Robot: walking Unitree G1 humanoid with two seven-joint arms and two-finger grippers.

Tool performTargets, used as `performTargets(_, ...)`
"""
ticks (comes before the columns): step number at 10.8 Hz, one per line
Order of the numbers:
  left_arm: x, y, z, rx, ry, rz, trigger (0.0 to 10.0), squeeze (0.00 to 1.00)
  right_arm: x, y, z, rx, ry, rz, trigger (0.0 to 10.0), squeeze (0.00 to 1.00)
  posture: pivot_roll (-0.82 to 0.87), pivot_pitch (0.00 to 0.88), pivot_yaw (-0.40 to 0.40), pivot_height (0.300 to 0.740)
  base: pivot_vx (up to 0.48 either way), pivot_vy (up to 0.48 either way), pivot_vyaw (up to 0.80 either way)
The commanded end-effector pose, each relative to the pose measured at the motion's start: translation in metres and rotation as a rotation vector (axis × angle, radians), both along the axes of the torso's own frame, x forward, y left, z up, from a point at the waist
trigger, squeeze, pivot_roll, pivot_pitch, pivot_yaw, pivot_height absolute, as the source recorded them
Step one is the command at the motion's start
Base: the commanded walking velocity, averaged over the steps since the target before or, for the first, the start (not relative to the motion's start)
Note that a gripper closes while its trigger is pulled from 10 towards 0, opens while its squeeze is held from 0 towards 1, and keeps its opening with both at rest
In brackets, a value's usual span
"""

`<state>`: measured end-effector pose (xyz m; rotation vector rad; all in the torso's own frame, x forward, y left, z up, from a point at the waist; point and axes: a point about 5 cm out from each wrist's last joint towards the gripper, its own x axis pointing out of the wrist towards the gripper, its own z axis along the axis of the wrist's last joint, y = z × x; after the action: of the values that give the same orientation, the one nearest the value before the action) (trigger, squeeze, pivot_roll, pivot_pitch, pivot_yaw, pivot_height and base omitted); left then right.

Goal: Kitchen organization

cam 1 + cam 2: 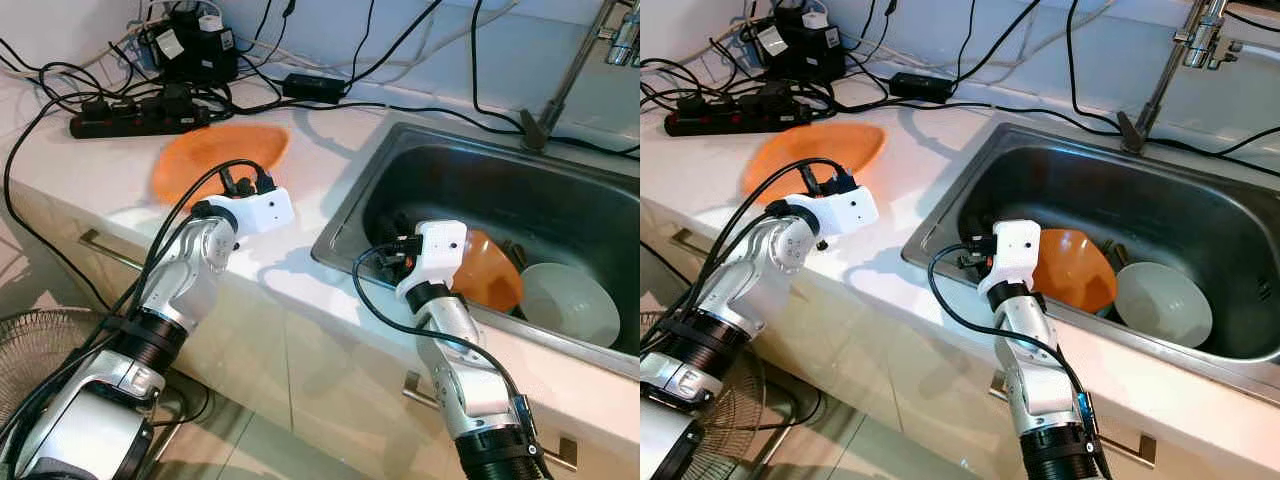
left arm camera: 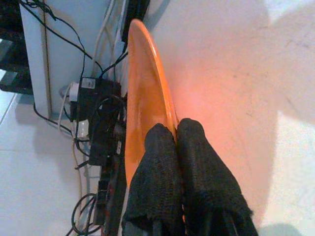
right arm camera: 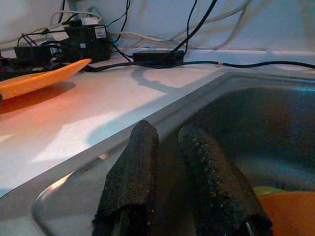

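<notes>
The left gripper (image 2: pixel 176 142) is pinched together on the near rim of an orange plate (image 1: pixel 215 155), which is held just above the white countertop (image 1: pixel 330 140). Just behind the plate lie a black power strip (image 1: pixel 135 118), a tangle of cables (image 1: pixel 60 85) and a black adapter (image 1: pixel 315 87). The right gripper (image 3: pixel 170 142) hangs over the near left corner of the steel sink (image 1: pixel 400 165), its fingers slightly apart and empty. In the basin sit an orange bowl (image 1: pixel 1075 265) and, beside it, a white bowl (image 1: pixel 1162 303). The faucet (image 1: pixel 1160 75) rises behind.
</notes>
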<state>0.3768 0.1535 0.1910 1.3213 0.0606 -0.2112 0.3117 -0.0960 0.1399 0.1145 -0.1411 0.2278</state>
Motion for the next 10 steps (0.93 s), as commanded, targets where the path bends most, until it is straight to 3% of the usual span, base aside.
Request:
performTargets(1,-0.006,0.002,-0.032,0.013,0.121,0.012,0.0,0.00,0.002,-0.001,-0.003,-0.003,0.025,-0.005,10.0,0.00,0.12,0.071,-0.021,0.740,0.000,0.000,0.00)
performTargets(3,-0.006,-0.001,-0.028,0.025,0.091,-0.006,0.0,0.00,0.002,-0.002,-0.003,-0.005,0.027,-0.009,10.0,0.00,0.12,0.072,-0.020,0.740,0.000,0.000,0.00)
performTargets(5,-0.007,-0.016,-0.008,0.076,-0.070,-0.122,0.0,0.00,0.003,-0.002,-0.003,-0.004,0.027,-0.015,10.0,0.00,0.12,0.073,-0.020,0.740,0.000,0.000,0.00)
performTargets(8,-0.013,-0.030,-0.003,0.124,-0.118,-0.212,0.0,0.00,0.003,-0.002,-0.004,0.008,0.033,-0.023,10.0,0.00,0.12,0.067,-0.015,0.740,0.000,0.000,0.00)
performTargets(9,-0.017,-0.034,-0.005,0.126,-0.122,-0.249,7.0,0.00,0.004,-0.003,-0.004,0.014,0.037,-0.030,10.0,0.00,0.12,0.066,-0.016,0.740,0.000,0.000,0.00)
performTargets(10,-0.020,-0.037,-0.006,0.118,-0.130,-0.272,10.0,0.00,0.005,-0.004,-0.003,0.013,0.034,-0.033,10.0,0.00,0.12,0.066,-0.014,0.740,0.000,0.000,0.00)
